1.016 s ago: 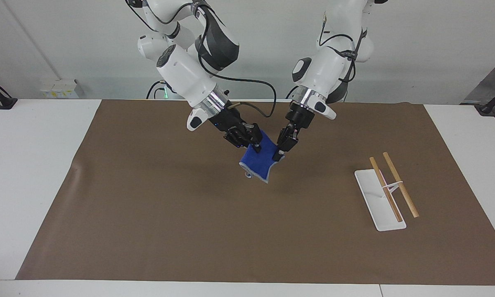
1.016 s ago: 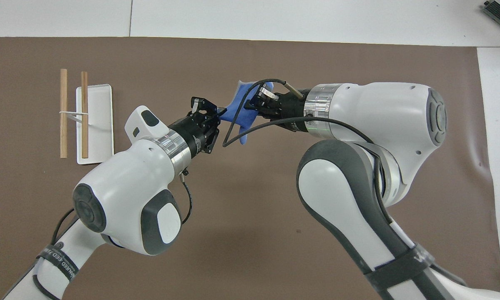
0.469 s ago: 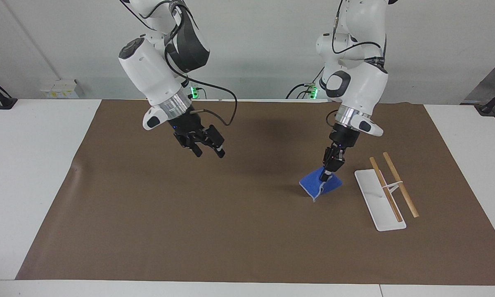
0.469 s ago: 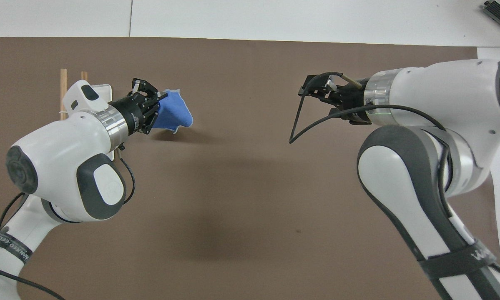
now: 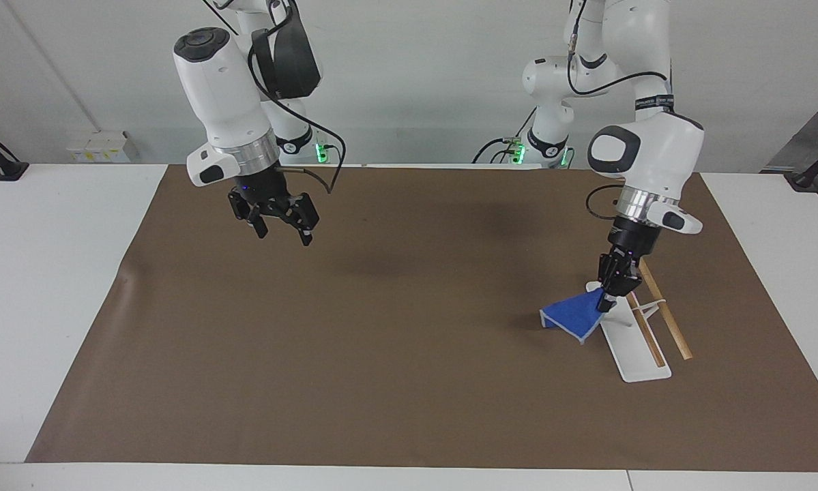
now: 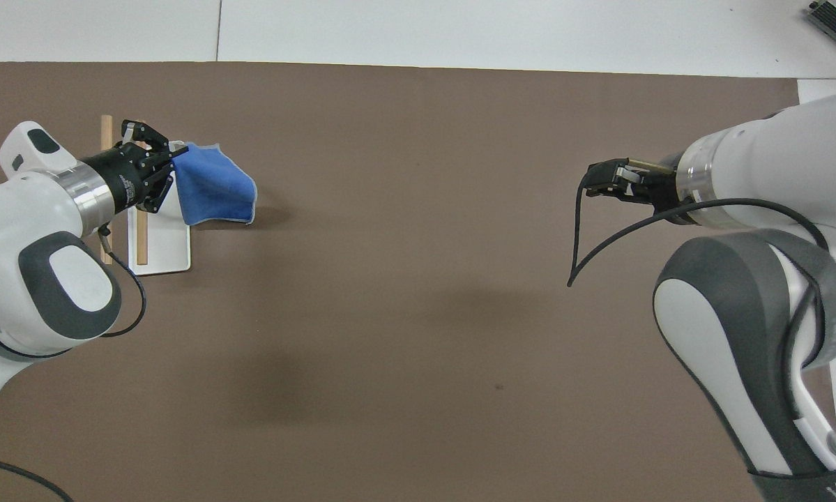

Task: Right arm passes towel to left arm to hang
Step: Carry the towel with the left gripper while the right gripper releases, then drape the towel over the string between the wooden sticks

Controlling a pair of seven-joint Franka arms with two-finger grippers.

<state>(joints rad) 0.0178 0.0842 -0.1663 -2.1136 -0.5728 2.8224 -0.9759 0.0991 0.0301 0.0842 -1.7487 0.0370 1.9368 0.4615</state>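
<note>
Left gripper (image 5: 607,305) is gripping the blue towel (image 5: 574,314) in closed jaws beside the towel rack (image 5: 644,315). Right gripper (image 5: 281,223) is hanging empty, jaws wide; draping over a wooden rail looks next.

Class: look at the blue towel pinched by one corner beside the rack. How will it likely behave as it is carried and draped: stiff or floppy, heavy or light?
Probably floppy: held at one corner by the left end effector, the towel sags into a drooping fold. Likely light, since a small pinch carries it. It should drape over the rack's wooden rods rather than stay flat.
</note>
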